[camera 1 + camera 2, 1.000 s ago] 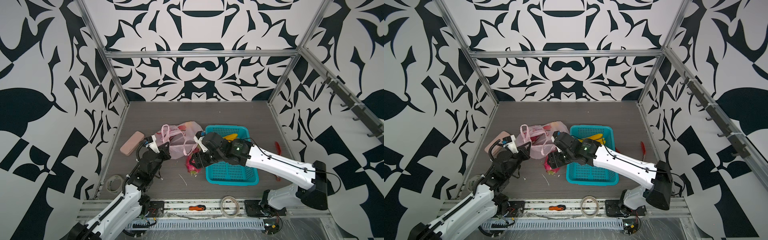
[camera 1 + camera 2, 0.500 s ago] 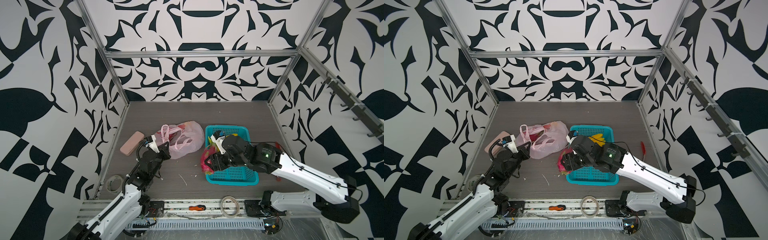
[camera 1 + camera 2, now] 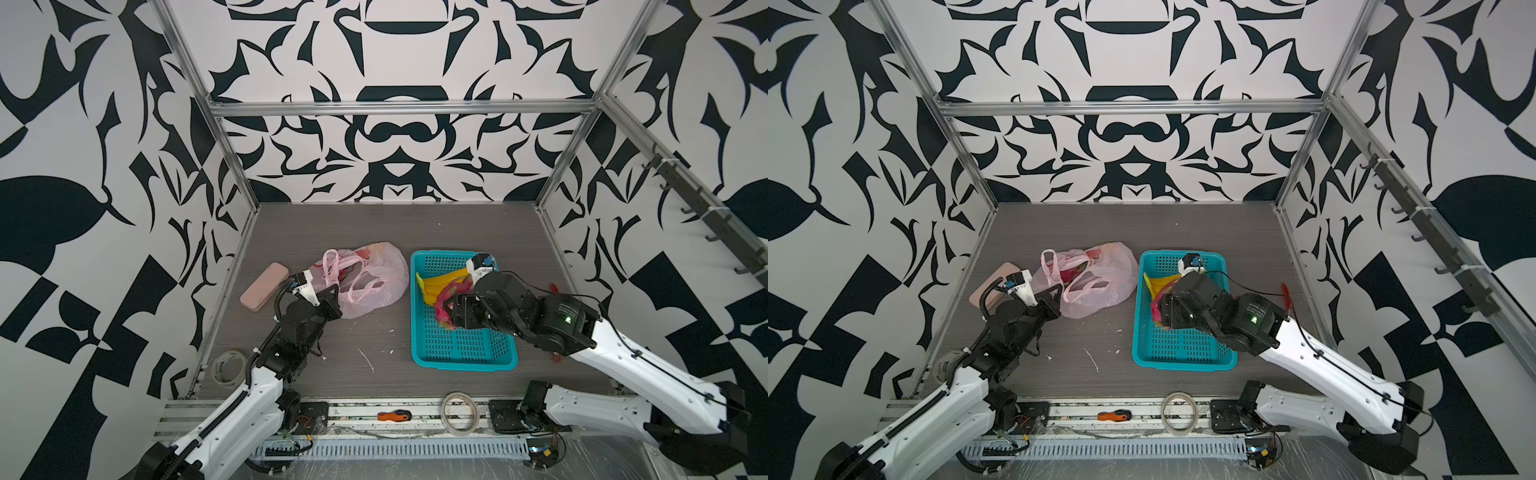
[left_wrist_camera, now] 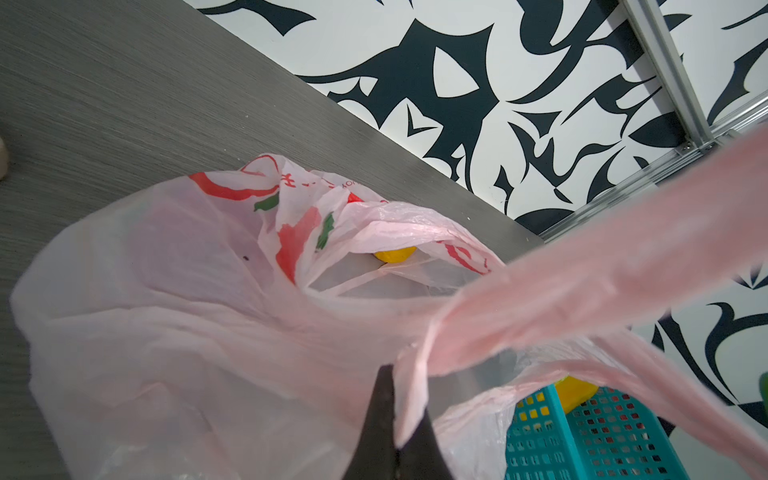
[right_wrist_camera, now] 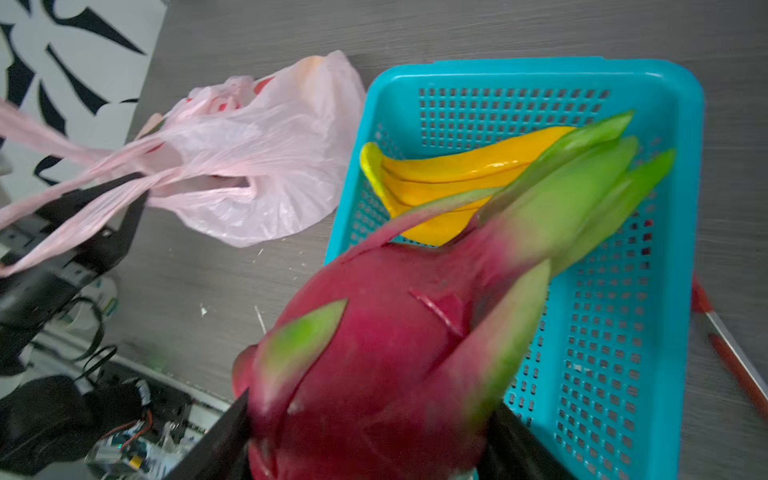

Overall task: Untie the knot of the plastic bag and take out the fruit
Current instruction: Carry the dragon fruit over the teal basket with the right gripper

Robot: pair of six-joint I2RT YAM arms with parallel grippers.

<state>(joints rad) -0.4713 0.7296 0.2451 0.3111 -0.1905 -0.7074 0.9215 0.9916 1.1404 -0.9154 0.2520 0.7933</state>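
Observation:
The pale-pink plastic bag (image 3: pixel 374 278) (image 3: pixel 1100 280) lies on the table left of the teal basket (image 3: pixel 461 363). No knot shows; its loop handles (image 3: pixel 345 270) hang apart. My left gripper (image 3: pixel 332 297) (image 4: pixel 399 415) is shut on a strip of the bag at its mouth. A magenta shape (image 3: pixel 1071 275) and a small yellow-orange fruit (image 4: pixel 395 253) show inside the bag. My right gripper (image 3: pixel 448 307) (image 5: pixel 370 436) is shut on a magenta dragon fruit (image 5: pixel 374 353) just above the basket's left half. The yellow banana bunch (image 3: pixel 440 279) (image 5: pixel 449 174) lies in the basket.
A pink case (image 3: pixel 264 286) lies left of the bag near the wall. A red-handled tool (image 3: pixel 555 291) lies right of the basket. Tape rolls (image 3: pixel 227 368) (image 3: pixel 459 411) and an orange screwdriver (image 3: pixel 392 414) rest along the front rail.
My right gripper has carried the dragon fruit from beside the bag rightward to over the basket. The bag has settled back and puffed out. The left gripper kept its hold.

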